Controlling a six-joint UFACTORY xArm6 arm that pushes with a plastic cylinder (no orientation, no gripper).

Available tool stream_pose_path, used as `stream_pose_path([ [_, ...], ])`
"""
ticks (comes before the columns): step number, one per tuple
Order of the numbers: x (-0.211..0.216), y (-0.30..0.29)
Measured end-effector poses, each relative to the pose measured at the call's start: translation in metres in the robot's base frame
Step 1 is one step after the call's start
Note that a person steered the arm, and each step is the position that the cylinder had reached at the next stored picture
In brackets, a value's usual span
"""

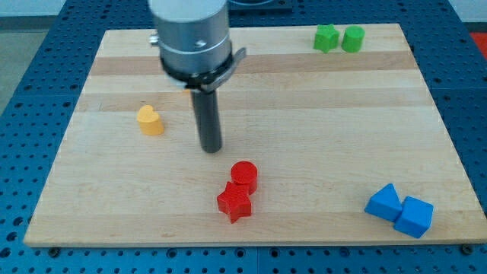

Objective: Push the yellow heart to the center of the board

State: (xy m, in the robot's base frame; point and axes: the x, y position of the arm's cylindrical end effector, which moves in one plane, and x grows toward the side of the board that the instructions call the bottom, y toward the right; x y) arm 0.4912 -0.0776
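Toward the view's left of my tip [211, 149] sits the small yellow heart-shaped block [151, 120], near it but clearly apart, with bare wood between the two. I take my tip as the landmark for everything else. It is the lower end of a straight dark rod hanging from a grey metal cylinder [192, 38], and it rests on the pale wooden worktop [319, 137] a little to the left of the board's middle. No claw is fitted to this arm, so I have no open or closed state to report; the rod holds nothing and touches no block.

Below my tip and slightly to the view's right stands a red round cylinder block [244, 175], and just beneath that a red star-shaped block [234, 202]; the two red pieces touch or very nearly touch, I cannot tell which.

Far to the view's right and up from my tip, near the worktop's top edge, two green blocks stand side by side: a green one of irregular shape [326, 37] and a green rounded one [352, 38].

Far to the right and down from my tip, near the bottom right corner, two blue angular blocks [399, 210] lie pressed together.
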Motion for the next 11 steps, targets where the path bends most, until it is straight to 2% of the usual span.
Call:
stream_pose_path([
  [1, 0.033, -0.061],
  [2, 0.047, -0.120],
  [3, 0.040, -0.163],
  [4, -0.044, -0.165],
  [5, -0.041, -0.162],
  [7, -0.035, -0.077],
  [8, -0.029, -0.055],
  [10, -0.002, -0.089],
  [11, -0.037, -0.100],
])
